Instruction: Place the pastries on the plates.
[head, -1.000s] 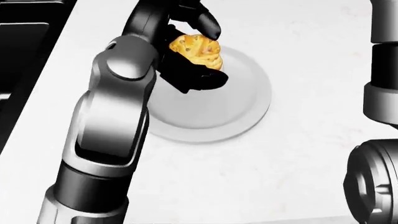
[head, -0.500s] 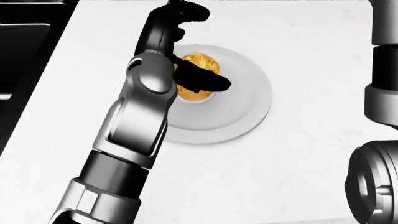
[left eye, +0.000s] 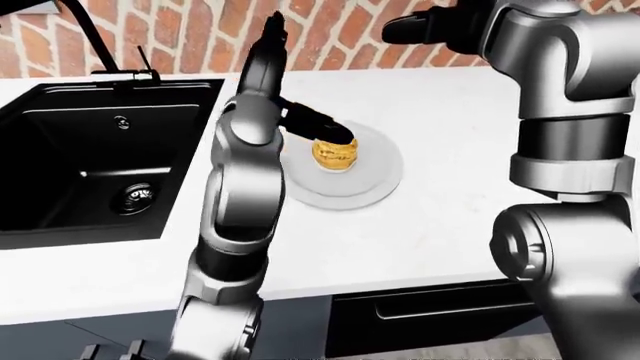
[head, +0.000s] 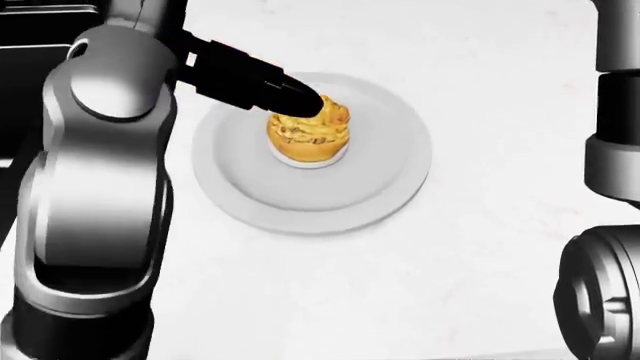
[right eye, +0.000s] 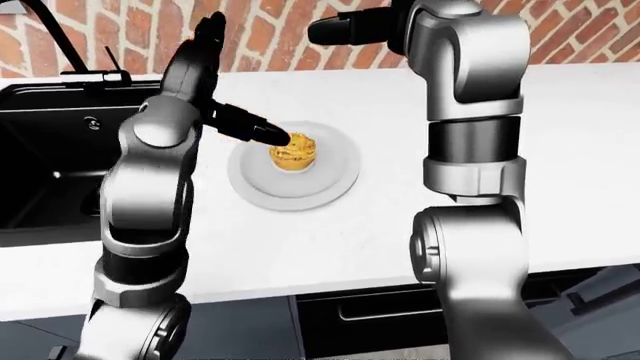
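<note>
Brick wall (left eye: 340, 30) runs across the top of the left-eye view, above a white bench (left eye: 440, 202) that spans the frame. Black sink (left eye: 90, 161) is set into the bench at the left of that view, with a dark tap rising at the upper left corner. Left arm (head: 100, 180) fills the left side of the head view, silver with black joints; right arm (right eye: 470, 112) stands tall at centre right of the right-eye view. White round plate (head: 380, 187) lies on the bench at upper centre of the head view. Pastry (head: 308, 135), golden and upright, sits on the plate a little above its middle. Left hand (head: 255, 82) reaches in from the upper left, fingers (head: 295, 97) spread loose, one black tip raised above the pastry's upper left edge without closing round it. Right hand (right eye: 345, 30) is raised at the top of the right-eye view, well apart from the plate; grip state cannot be told.
</note>
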